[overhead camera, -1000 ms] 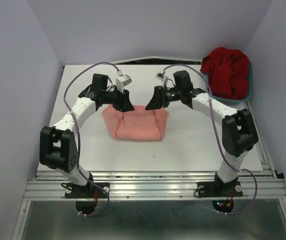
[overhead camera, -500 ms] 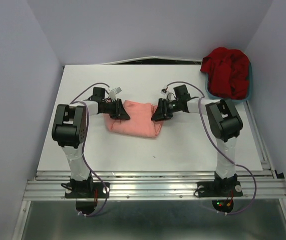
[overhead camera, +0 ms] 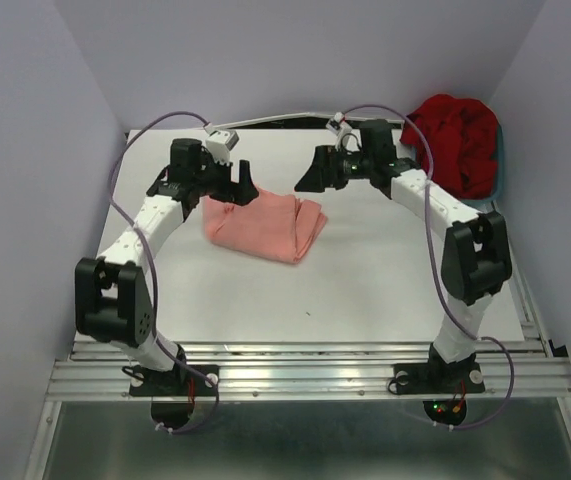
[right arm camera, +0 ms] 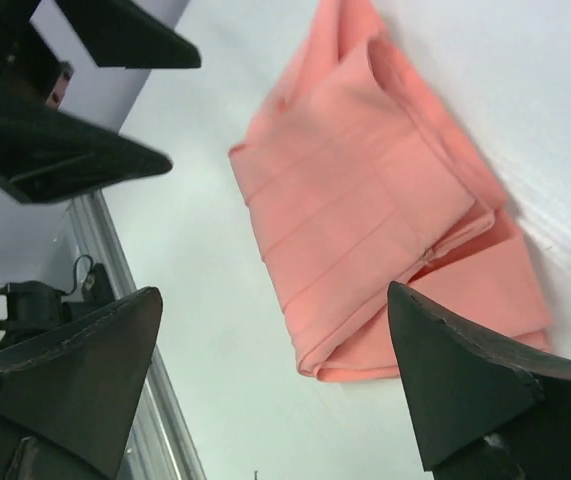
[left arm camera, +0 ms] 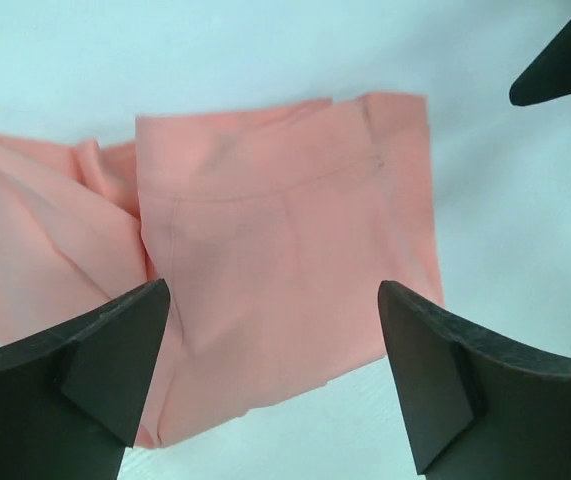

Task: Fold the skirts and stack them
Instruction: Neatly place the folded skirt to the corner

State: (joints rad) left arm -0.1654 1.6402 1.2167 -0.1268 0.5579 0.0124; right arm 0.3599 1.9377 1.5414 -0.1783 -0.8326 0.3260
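A salmon-pink skirt [overhead camera: 263,226] lies folded on the white table, with its waistband edge showing in the left wrist view [left arm camera: 275,230] and its stacked layers showing in the right wrist view [right arm camera: 365,200]. My left gripper [overhead camera: 239,186] hovers open above the skirt's back left corner, its jaws wide apart and empty [left arm camera: 273,300]. The right gripper [overhead camera: 308,180] hangs open above the back right corner, also empty [right arm camera: 275,300]. A deep red skirt [overhead camera: 455,140] is heaped in the basin at the back right.
The teal plastic basin [overhead camera: 502,170] stands at the table's back right corner against the wall. Purple walls close in the table on the left, back and right. A metal rail [overhead camera: 305,375] runs along the near edge.
Both grippers have opened, let go of the pink skirt and moved toward the back. The skirt now lies folded over, shifted slightly left.
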